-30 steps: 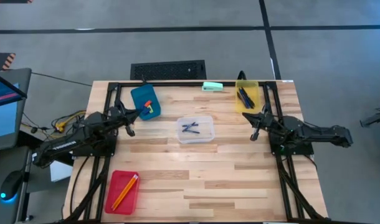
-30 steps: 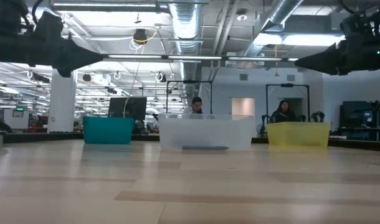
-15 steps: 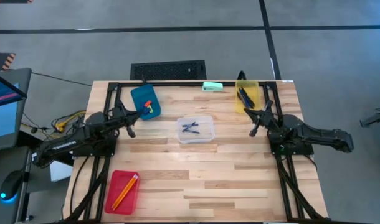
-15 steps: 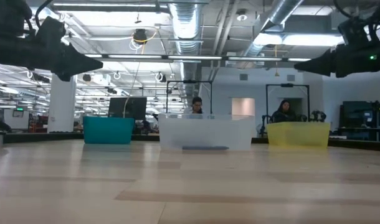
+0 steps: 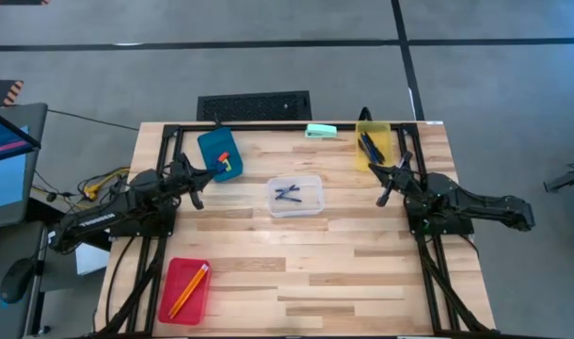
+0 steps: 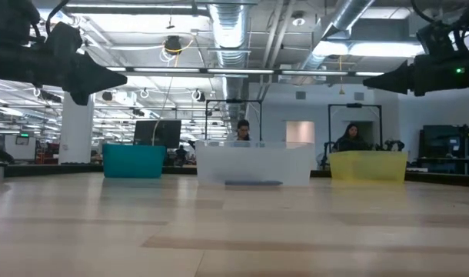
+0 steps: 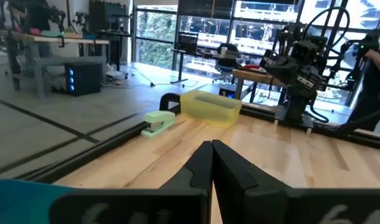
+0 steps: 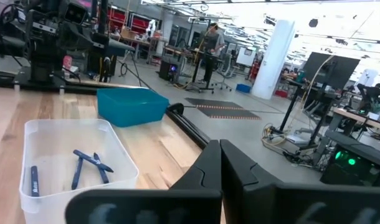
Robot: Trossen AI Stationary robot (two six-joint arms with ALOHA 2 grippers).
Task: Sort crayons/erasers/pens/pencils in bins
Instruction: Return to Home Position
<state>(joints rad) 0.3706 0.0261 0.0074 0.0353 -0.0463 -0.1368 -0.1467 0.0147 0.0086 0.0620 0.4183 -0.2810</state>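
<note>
Wooden surface (image 5: 343,273), read from the overhead camera, 12 o'clock = far edge.

Left pincer (image 5: 200,179): at 10 o'clock of the surface centre, just beside the 7 o'clock corner of the blue bin (image 5: 210,143). The wrist camera shows its two fingers (image 7: 199,165) pressed together with nothing between them. The table-height camera shows it raised off the wood.

Right pincer (image 5: 386,182): at 2 o'clock of centre, just at 6 o'clock of the yellow bin (image 5: 382,130). Its fingers (image 8: 237,168) are pressed together and hold nothing. It is also raised off the wood.

Bins and contents:
- Blue bin, 10 to 11 o'clock: erasers (image 5: 224,158) inside, one orange-red and one yellow visible. A blue piece cannot be told against the bin floor.
- Clear bin (image 5: 310,202), just at 12 o'clock of centre, between the two pincers: blue pens (image 5: 287,193) lying on its floor. The right wrist camera shows four.
- Yellow bin, 1 o'clock corner: dark-blue sticks (image 5: 368,144) inside, count not readable.
- Red bin (image 5: 174,281), 8 o'clock, near the front edge, well apart from the other three: orange pencils (image 5: 190,287) lying along its length.

Mint-green object (image 5: 321,131): on the surface at the 12 o'clock edge, just at 9 o'clock of the yellow bin, outside every bin.

Room beyond the far edge, table-height camera: one person (image 6: 242,131) behind the clear bin, a second person (image 6: 350,138) behind the yellow bin.
</note>
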